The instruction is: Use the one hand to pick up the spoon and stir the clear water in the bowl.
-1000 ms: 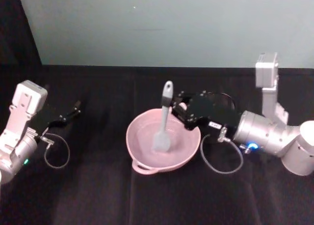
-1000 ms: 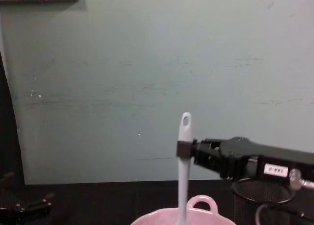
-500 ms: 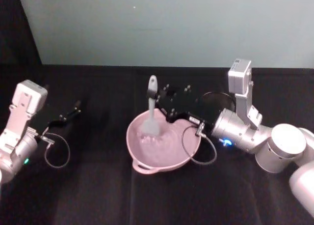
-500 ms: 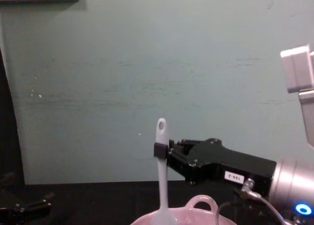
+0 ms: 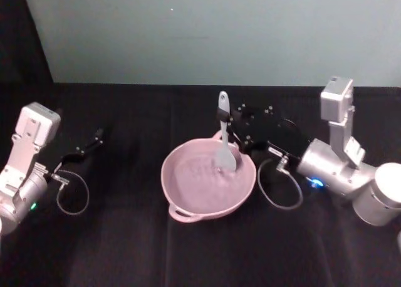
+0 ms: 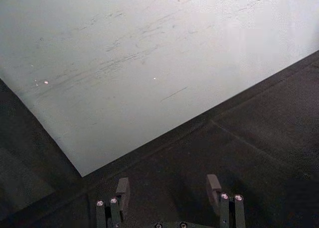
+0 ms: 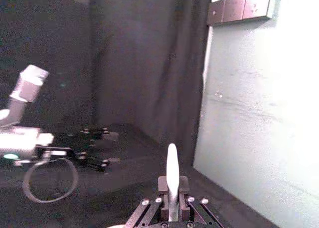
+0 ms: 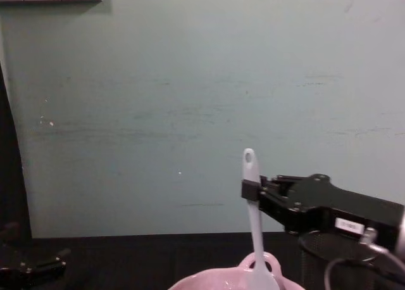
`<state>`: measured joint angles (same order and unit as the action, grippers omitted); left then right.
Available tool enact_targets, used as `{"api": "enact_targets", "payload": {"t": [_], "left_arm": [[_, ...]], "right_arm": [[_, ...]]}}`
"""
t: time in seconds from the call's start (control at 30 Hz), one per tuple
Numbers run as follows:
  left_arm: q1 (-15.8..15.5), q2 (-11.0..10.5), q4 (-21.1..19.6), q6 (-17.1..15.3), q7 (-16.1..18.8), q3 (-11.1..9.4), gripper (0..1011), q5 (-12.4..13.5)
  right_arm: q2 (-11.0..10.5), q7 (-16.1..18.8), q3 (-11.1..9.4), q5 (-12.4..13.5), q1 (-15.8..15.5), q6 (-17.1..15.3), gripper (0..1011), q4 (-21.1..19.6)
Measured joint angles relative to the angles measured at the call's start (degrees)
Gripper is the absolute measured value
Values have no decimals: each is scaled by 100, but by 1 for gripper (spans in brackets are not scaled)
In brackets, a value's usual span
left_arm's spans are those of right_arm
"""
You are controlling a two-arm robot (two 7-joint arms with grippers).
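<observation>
The right claw (image 5: 223, 116) is clamped on the upper handle of the spoon (image 5: 224, 136), just below the oval hole at its tip, and holds it nearly upright. Half a second ago the spoon's head sat on the left side of the pink bowl (image 5: 165, 174); now it is over on the right, far side, close to the rim, and the arm has drawn back to the right with it. A second ago the head was near the middle, so the spoon is swinging from side to side through the water (image 5: 199, 171), whose surface looks rippled. In the chest view the spoon (image 8: 254, 220) has likewise shifted right, with its head dipping in front of the bowl's loop handle.

I judge that the pick-up is done and the stirring is well under way; the grip looks firm and unchanged.

The left claw (image 5: 94, 140) is held still above the black worktop (image 5: 125, 237), well apart from the bowl, its fingers (image 6: 121, 187) spread with nothing between them.
</observation>
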<state>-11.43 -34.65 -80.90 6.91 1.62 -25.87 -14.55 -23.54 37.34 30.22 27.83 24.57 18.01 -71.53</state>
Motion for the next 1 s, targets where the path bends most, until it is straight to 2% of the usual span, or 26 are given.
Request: {"api": "enact_targets", "payload": {"t": [0.07,0.1,0.23,0.37,0.53,0.73,0.93,1.0], "left_arm": [[0,0,0,0,0,0,1011,0],[0,0,0,0,0,0,1011,0],[0,0,0,0,0,0,1011,0],[0,0,0,0,0,1,1011,0],[0,0,0,0,0,0,1011,0],[0,0,0,0,0,0,1011,0],[0,0,-1,0,0,1,1011,0],[0,0,0,0,0,1,1011,0]], "right_arm": [[-138,124,-68,166,-181,-177,121,-276],[-138,124,-68,166,-181,-177,121,-276],[-277,379,-143,536,-465,-592,121,-656],[-268,521,-126,747,-574,-801,121,-789],[-84,628,0,924,-567,-903,121,-850],[236,580,118,815,-334,-687,121,-480],[775,164,103,333,104,-128,121,478],[870,19,59,201,197,36,121,702]]}}
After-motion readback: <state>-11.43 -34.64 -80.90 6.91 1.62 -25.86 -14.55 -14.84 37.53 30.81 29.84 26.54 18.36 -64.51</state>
